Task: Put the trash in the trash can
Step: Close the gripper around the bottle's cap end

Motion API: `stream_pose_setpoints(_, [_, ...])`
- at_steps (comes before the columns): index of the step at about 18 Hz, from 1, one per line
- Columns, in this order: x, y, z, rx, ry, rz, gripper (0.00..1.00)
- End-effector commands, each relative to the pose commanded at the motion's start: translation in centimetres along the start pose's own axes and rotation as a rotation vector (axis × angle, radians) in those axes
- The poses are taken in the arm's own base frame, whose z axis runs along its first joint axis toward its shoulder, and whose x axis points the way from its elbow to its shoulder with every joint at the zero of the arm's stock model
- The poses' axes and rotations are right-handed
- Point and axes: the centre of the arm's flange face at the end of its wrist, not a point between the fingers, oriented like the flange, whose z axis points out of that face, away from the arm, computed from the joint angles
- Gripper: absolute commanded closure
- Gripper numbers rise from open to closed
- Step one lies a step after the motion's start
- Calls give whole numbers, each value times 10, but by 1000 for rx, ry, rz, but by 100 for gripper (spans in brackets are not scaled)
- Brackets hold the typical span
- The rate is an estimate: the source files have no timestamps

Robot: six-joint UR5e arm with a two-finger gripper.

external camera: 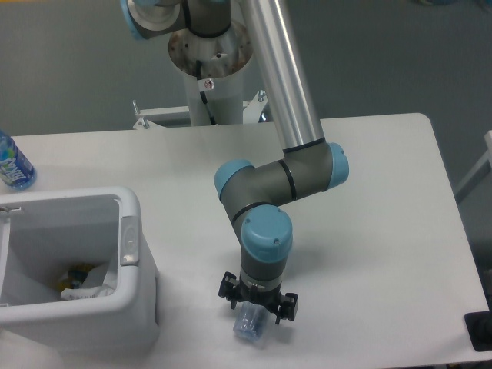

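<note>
Your gripper (254, 306): pointing down over the crushed clear bottle (249, 324) at the table's (384, 231) front edge; fingers straddle its upper end, open and not gripping it. Trash can (131, 307): front left, well apart from the bottle, white scrap (83, 288) lying inside. Intact water bottle (11, 163): far left edge.

arm: bent, wrist pointing down | gripper (256, 310): low, fingers spread
</note>
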Motion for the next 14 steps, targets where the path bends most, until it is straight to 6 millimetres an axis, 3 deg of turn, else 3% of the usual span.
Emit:
stream_pose_setpoints(5, [2, 0, 3, -4, 0, 3, 0])
stream_pose_setpoints(10, [3, -1, 2, -4, -2, 4, 23])
stream_pose_setpoints(14, [2, 0, 1, -4, -2, 3, 26])
